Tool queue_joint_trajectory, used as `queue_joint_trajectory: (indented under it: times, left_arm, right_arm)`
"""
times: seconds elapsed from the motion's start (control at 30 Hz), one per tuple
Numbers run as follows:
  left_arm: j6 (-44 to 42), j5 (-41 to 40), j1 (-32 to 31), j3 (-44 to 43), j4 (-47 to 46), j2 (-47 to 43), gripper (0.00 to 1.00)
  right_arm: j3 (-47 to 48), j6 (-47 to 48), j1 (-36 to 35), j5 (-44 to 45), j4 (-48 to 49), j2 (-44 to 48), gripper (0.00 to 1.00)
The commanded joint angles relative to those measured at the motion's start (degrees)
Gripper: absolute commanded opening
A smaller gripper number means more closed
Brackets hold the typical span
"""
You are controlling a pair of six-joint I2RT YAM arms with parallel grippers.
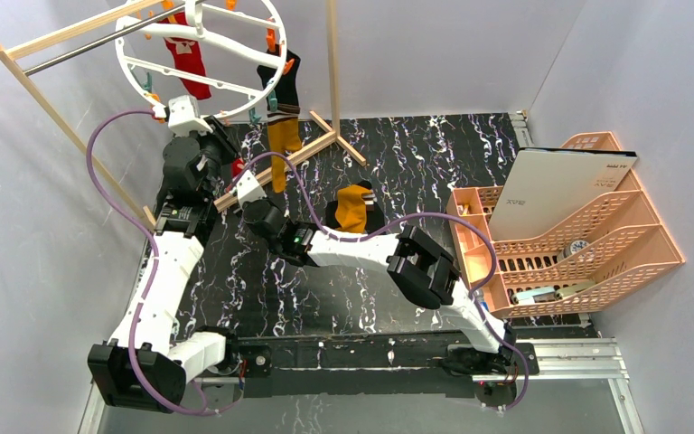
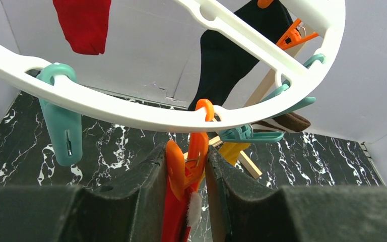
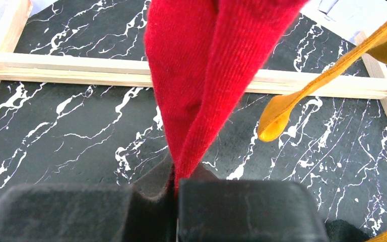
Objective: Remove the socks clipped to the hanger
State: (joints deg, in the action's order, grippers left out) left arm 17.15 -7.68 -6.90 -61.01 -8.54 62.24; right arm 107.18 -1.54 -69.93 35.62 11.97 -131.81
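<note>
I'm squeezing the orange clip (image 2: 195, 151) on the hanger's (image 2: 131, 110) lower rim with the left gripper (image 2: 186, 157), jaws pressing both its sides. The right gripper (image 3: 175, 187) is clamping the red sock (image 3: 206, 75) dangling from that clip. One mustard sock (image 1: 352, 210) is lying free mid-table. A second red sock (image 1: 190, 59) and a black sock (image 1: 282, 108) are hanging clipped, upper left overhead, so I'm judging most work remains.
</note>
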Motion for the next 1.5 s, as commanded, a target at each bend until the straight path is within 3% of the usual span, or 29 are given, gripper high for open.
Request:
queue_joint_trajectory:
  times: [0.0,0.27,0.67,0.73,0.8,0.87,1.0,1.1,1.13,1.2,1.27,1.3,1.47]
  left_arm:
    - [-0.3,-1.2,0.2,-2.8,-2.7,0.1,0.02]
    - [-0.9,-1.4,0.2,-4.0,-2.2,0.2,0.0]
    - [-7.8,-7.1,0.2,-4.2,3.4,-4.2,0.0]
    - [-9.9,-8.7,0.2,-4.3,4.2,-4.9,0.0]
    - [-12.1,-10.3,0.2,-4.6,4.8,-5.5,0.0]
    - [-13.4,-11.8,0.2,-5.0,5.2,-6.0,0.0]
    - [-16.0,-16.7,0.2,-5.8,6.0,-6.5,0.02]
    - [-19.2,-20.8,0.2,-6.4,6.0,-6.0,0.18]
    - [-20.1,-21.7,0.2,-6.6,6.0,-5.7,0.3]
    - [-21.1,-23.3,0.3,-6.7,5.7,-4.6,0.67]
    - [-21.5,-25.4,0.3,-7.7,6.3,-2.8,0.93]
    - [-21.6,-26.3,0.4,-8.3,6.5,-1.8,0.98]
    - [-20.5,-27.3,1.2,-9.5,6.5,-1.0,0.98]
  right_arm:
    - [2.1,-0.5,-0.4,-0.1,-1.0,-1.6,0.01]
    - [0.0,-1.5,-0.4,0.0,-1.6,-0.7,0.01]
    - [-22.6,-4.7,0.9,8.3,-4.5,17.1,0.01]
    - [-25.0,-5.9,1.8,9.0,-7.2,19.6,0.21]
    - [-27.0,-5.5,2.4,10.0,-8.7,21.7,0.64]
    - [-28.7,-4.5,2.6,10.9,-9.1,23.7,0.96]
    - [-31.1,-1.5,4.0,7.6,-6.3,28.3,0.98]
    - [-32.1,0.3,5.7,2.4,-3.8,31.3,0.98]
    - [-32.2,0.8,6.3,0.5,-3.1,32.0,0.98]
    - [-32.8,2.2,7.4,-4.7,-1.1,33.3,0.98]
    - [-33.6,4.4,8.3,-9.2,1.1,34.2,0.98]
    - [-33.8,4.9,8.5,-11.2,2.0,34.4,0.98]
    - [-35.6,5.2,10.1,-23.2,8.7,35.7,0.98]
